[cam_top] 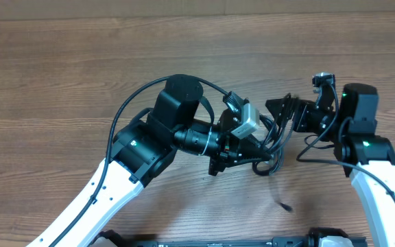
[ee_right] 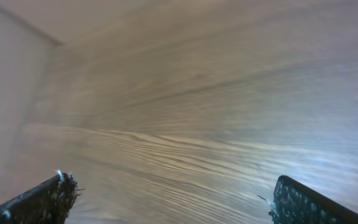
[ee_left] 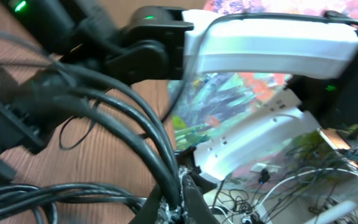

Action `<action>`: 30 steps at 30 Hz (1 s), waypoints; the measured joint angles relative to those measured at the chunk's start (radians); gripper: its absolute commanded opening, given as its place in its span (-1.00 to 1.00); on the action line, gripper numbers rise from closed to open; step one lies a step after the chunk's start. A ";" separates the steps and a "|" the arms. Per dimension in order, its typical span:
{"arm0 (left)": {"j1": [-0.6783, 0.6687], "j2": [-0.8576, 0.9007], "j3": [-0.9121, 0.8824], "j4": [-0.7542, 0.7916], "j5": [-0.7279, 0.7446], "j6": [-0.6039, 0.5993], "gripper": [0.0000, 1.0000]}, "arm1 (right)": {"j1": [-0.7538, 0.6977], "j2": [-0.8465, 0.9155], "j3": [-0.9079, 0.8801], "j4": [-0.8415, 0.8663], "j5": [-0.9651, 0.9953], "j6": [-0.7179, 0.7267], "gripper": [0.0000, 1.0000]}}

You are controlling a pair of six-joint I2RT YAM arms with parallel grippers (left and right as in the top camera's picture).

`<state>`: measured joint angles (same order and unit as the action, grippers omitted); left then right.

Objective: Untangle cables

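A bunch of thin black cables (cam_top: 274,140) hangs tangled between the two arms above the middle of the table. One strand trails down to a small plug end (cam_top: 286,206) lying on the wood. My left gripper (cam_top: 256,152) is shut on the cables. In the left wrist view its jaws (ee_left: 180,202) pinch several black cables (ee_left: 135,121) that run off to the upper left. My right gripper (cam_top: 283,115) stands open just right of the bunch. In the right wrist view its fingertips (ee_right: 50,198) are spread wide over bare wood, and no cable shows between them.
The wooden table (cam_top: 81,68) stretches far to the left and back. The right arm's white link (ee_left: 272,43) crosses the top of the left wrist view. Thicker black arm wires (cam_top: 125,110) loop beside the left arm.
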<state>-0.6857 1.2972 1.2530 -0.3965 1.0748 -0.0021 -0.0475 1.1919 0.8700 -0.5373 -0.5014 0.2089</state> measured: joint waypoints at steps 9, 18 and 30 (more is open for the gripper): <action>0.112 -0.024 -0.001 -0.001 0.064 0.000 -0.92 | 0.002 0.070 0.000 -0.093 0.336 0.147 1.00; 0.166 -0.059 -0.001 -0.002 0.092 0.000 -0.92 | 0.000 0.070 0.000 -0.148 0.406 0.179 1.00; 0.170 -0.060 -0.001 -0.051 -0.185 -0.087 -0.91 | -0.004 0.070 0.000 -0.306 0.323 0.183 1.00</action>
<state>-0.5159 1.2377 1.2522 -0.4477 0.8894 -0.0891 -0.0517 1.2617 0.8703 -0.8429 -0.1787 0.3923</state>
